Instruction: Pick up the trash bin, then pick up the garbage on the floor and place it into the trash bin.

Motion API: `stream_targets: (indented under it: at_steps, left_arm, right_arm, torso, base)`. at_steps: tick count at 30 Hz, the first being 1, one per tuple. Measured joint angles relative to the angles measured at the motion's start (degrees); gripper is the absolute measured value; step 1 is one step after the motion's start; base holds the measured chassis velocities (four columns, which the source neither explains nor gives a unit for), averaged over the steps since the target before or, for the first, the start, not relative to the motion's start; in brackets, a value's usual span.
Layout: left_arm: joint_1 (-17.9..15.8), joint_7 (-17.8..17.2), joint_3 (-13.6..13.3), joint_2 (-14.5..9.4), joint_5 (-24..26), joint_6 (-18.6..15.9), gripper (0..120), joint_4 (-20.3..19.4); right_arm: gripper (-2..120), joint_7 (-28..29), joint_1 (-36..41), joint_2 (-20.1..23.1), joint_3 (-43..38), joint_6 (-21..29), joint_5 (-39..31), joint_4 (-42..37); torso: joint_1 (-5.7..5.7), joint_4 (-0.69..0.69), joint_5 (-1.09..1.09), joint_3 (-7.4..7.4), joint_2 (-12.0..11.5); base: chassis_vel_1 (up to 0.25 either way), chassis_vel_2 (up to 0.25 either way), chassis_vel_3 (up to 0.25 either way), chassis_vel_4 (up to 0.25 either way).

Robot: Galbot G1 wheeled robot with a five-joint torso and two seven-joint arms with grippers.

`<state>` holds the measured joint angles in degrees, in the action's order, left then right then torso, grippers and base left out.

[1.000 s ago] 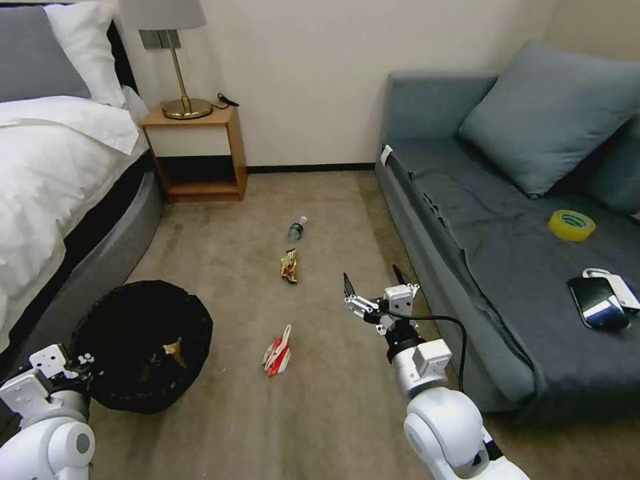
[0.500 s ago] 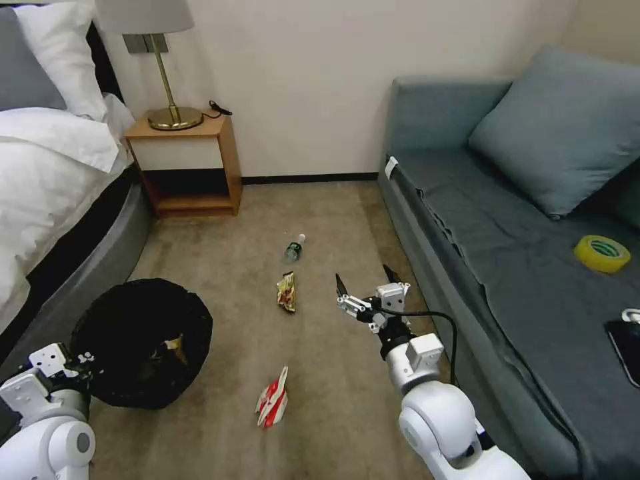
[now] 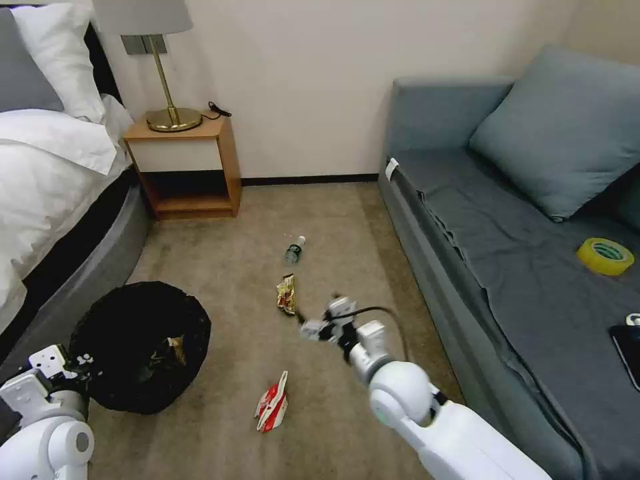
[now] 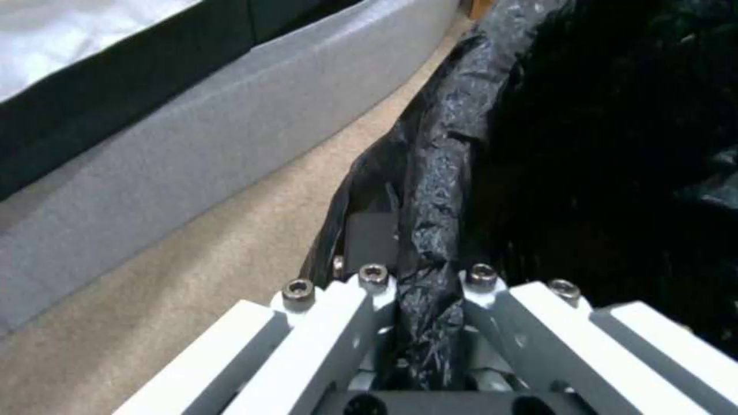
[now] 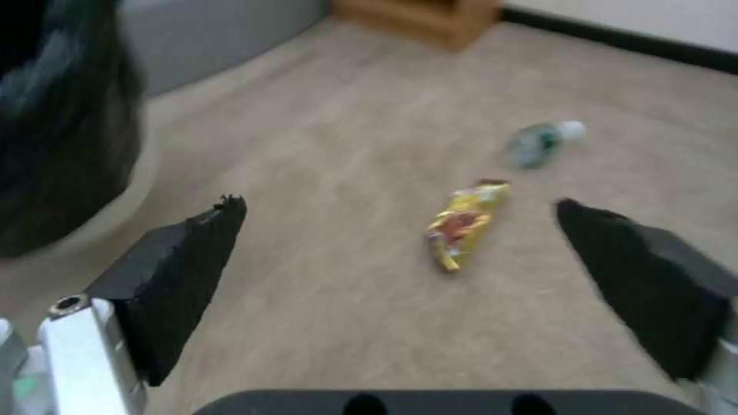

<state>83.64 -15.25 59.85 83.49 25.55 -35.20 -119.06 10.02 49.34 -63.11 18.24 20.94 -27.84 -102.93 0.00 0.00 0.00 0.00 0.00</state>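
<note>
The right gripper (image 3: 312, 325) drops down and swings left from where it hovered near the sofa (image 3: 467, 267), so it now sits just beside the gold snack wrapper (image 3: 286, 295) with its fingers spread wide.

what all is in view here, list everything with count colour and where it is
trash bin: 1, black bag lining, floor by the bed, rim clamped by left gripper
paper scrap: 1, brown, inside the bin
carton: 1, red and white, floor, nearest the robot
snack wrapper: 1, gold-brown, floor, mid-room
bottle: 1, clear, green label, white cap, floor beyond the wrapper
tape roll: 1, yellow, on the sofa
sofa: 1, grey-blue, right
bed: 1, white bedding, left
nightstand: 1, wood, by the wall
lamp: 1, brass, on nightstand
left gripper: shut on bin rim
right gripper: open, above the floor near the wrapper
</note>
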Motion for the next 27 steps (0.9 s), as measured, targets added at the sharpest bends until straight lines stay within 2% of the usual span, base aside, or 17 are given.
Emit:
stream_targets:
  at_steps: [3, 4, 8, 11, 14, 17, 20, 23, 24, 27]
  left_arm:
    - [0.1, -0.1, 0.7, -1.0, 0.2, 0.0, 2, 0.6]
    - [0.1, -0.1, 0.7, -1.0, 0.2, 0.0, 2, 0.6]
    - [0.3, -0.3, 1.1, -1.7, 0.6, 0.0, 2, 0.7]
    - [0.5, -0.4, 1.3, -1.7, 0.6, -0.1, 2, 0.7]
    - [0.6, -0.8, 1.3, -1.6, 0.6, -0.3, 2, 0.5]
    - [0.8, -0.9, 1.3, -1.5, 0.4, -0.3, 2, 0.6]
    - [0.8, -0.9, 1.3, -1.4, 0.3, -0.3, 2, 0.7]
    - [0.7, -0.9, 1.3, -1.4, 0.3, -0.3, 2, 0.7]
    - [0.7, -0.9, 1.3, -1.4, 0.3, -0.3, 2, 0.7]
    - [0.6, -0.9, 1.3, -1.1, 0.3, -0.3, 2, 0.7]
  right_arm:
    - [100, -4.9, -6.0, 0.1, 5.1, -1.8, 0.5, 5.2]
    - [100, -4.9, -6.0, 0.1, 5.1, -1.8, 0.5, 5.2]
    - [100, -13.4, -12.7, -0.5, 12.0, -9.0, 8.4, 14.6]
    - [100, -15.5, -14.9, -1.7, 14.9, -10.8, 11.7, 18.5]
    - [100, -13.5, -16.0, -2.1, 16.8, -8.1, 10.1, 19.4]
    - [100, -9.3, -16.9, -2.0, 18.9, -3.1, 6.2, 19.1]
    - [100, -8.6, -16.7, -2.1, 19.1, -2.4, 6.2, 19.1]
    - [100, -13.4, -16.9, -1.9, 20.0, -7.4, 11.4, 21.1]
    - [100, -13.4, -16.9, -1.9, 20.0, -7.4, 11.4, 21.1]
    - [100, -22.8, -18.9, -1.5, 22.5, -17.5, 17.8, 25.9]
  torso:
    - [0.00, 0.01, 0.00, 0.00, 0.0]
    - [0.00, 0.01, 0.00, 0.00, 0.0]
    - [0.00, 0.00, 0.00, 0.00, 0.0]
    - [0.00, 0.00, 0.00, 0.00, 0.0]
    - [0.00, 0.02, 0.00, 0.00, 0.0]
    - [0.00, 0.00, -0.01, 0.00, 0.0]
    - [0.00, 0.00, 0.00, 0.00, 0.0]
    - [0.00, 0.00, 0.00, 0.00, 0.0]
    - [0.00, 0.00, 0.00, 0.00, 0.0]
    - [0.00, 0.00, 0.00, 0.00, 0.0]
  base:
    - [0.000, 0.000, 0.000, 0.000]
    - [0.000, 0.000, 0.000, 0.000]
    - [0.000, 0.000, 0.000, 0.000]
    - [0.000, 0.000, 0.000, 0.000]
    - [0.000, 0.000, 0.000, 0.000]
    - [0.000, 0.000, 0.000, 0.000]
    - [0.000, 0.000, 0.000, 0.000]
    - [0.000, 0.000, 0.000, 0.000]
    - [0.000, 0.000, 0.000, 0.000]
    - [0.000, 0.000, 0.000, 0.000]
